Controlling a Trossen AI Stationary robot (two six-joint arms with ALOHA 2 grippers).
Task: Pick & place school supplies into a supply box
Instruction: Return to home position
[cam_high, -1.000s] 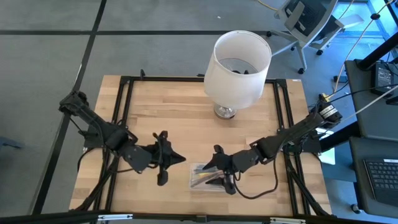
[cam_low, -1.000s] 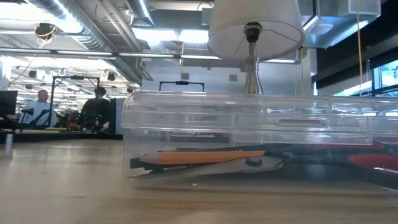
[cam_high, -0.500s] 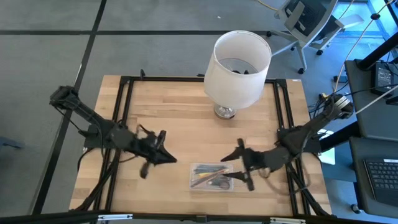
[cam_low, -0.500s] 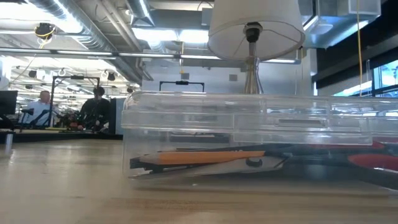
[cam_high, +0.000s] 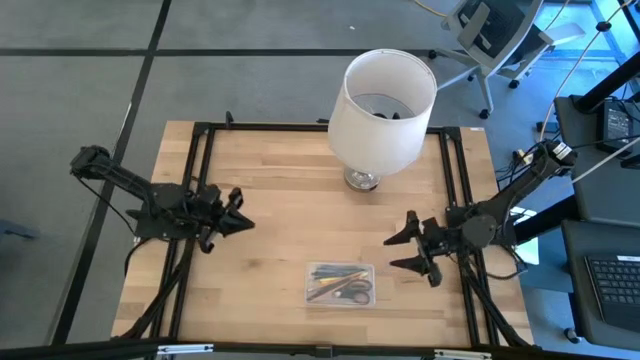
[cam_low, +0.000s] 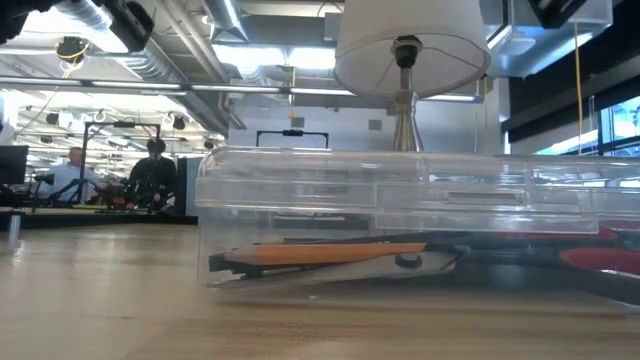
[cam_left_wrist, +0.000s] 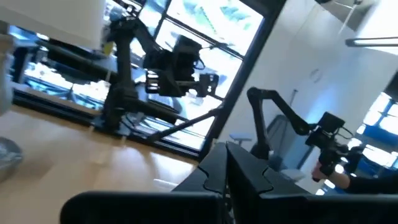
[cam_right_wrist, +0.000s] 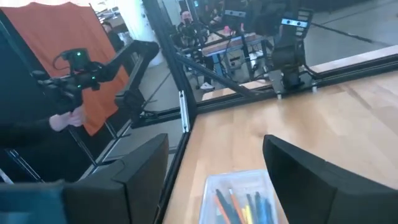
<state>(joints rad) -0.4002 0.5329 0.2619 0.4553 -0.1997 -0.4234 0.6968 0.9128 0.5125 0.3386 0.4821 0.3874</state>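
The right gripper (cam_high: 401, 250) hangs over the right part of the table (cam_high: 280, 170). It is just right of the supply box (cam_high: 340, 284) and clear of it. Its fingers (cam_right_wrist: 134, 180) are spread wide and hold nothing. In the right wrist view only one end of the box shows between them, and the rest is cut off by the frame edge.

The left gripper (cam_high: 240, 210) is over the left side, well apart from the box. In the left wrist view its fingers (cam_left_wrist: 211, 174) look pressed together, with only a thin seam between them, and they are empty.

The clear box lies lid-down and closed near the table's near edge, a little right of centre. The school supplies (cam_high: 338, 286) lie inside as a jumble of thin sticks. An orange pencil (cam_low: 330, 252) is plain in the low view. A red blur at the box's right end (cam_low: 600, 258) may be the scissors' handle, but I cannot tell.

The white lamp (cam_high: 385, 100) stands at the far edge. Its shade is cut off at the top of the low view.
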